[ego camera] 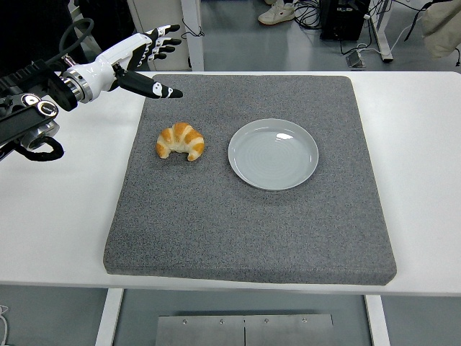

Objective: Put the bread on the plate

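Here the golden, crescent-shaped croissant (181,141) lies at about five o'clock from the white-and-black left hand (141,60), whose spread fingers hold nothing, its long axis running nine-to-three beside the round grey plate (273,153).

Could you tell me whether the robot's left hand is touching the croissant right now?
Apart. The head view shows the left hand raised at the mat's far-left corner, fingers spread, with bare grey mat between it and the croissant.

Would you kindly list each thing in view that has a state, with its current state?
Croissant: lying on the grey mat, left of the plate, not held.
Plate: empty, flat on the mat.
Grey mat: lying flat on the white table.
Left hand: open, fingers spread, raised beyond the croissant, touching nothing.
Right hand: not in view.
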`<state>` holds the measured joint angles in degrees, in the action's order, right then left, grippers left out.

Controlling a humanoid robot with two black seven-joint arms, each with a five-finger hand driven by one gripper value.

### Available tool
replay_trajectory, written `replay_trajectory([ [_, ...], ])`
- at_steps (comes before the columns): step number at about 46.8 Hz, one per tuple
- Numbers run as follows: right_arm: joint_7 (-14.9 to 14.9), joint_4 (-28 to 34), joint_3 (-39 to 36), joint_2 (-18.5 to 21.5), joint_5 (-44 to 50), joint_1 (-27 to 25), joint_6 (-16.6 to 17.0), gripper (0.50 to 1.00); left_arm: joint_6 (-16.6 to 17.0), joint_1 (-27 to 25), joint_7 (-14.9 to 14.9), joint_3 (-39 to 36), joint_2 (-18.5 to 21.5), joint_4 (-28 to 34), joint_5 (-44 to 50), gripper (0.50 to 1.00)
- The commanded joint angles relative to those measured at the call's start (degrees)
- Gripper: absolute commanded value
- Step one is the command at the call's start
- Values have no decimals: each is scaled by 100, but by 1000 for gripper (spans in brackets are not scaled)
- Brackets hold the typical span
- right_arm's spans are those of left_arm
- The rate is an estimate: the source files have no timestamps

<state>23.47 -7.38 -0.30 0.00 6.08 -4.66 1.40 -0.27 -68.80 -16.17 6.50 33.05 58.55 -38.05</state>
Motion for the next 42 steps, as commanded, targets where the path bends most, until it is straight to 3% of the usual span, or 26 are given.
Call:
replay_trajectory([
  [1,0,-1,3,0,-2,0,0,1000,-8,25,-9,-8,131,157,-308,955],
  [12,0,-1,3,0,7,-9,0,1000,1,139,-44,-131,817,1176,-923,957],
  [22,0,-1,3,0,-2,-18,0,1000,132,385,-246,-131,958,1203,-1722,960],
  [29,0,-1,3,0,-2,-35,0,1000,449,596,-431,-140,940,1115,-2426,958],
  [36,0,-1,3,0,7,-53,0,1000,695,807,-449,-122,835,791,-2506,958],
  [42,0,-1,3,0,7,-44,0,1000,897,842,-510,-122,388,220,-2470,958],
])
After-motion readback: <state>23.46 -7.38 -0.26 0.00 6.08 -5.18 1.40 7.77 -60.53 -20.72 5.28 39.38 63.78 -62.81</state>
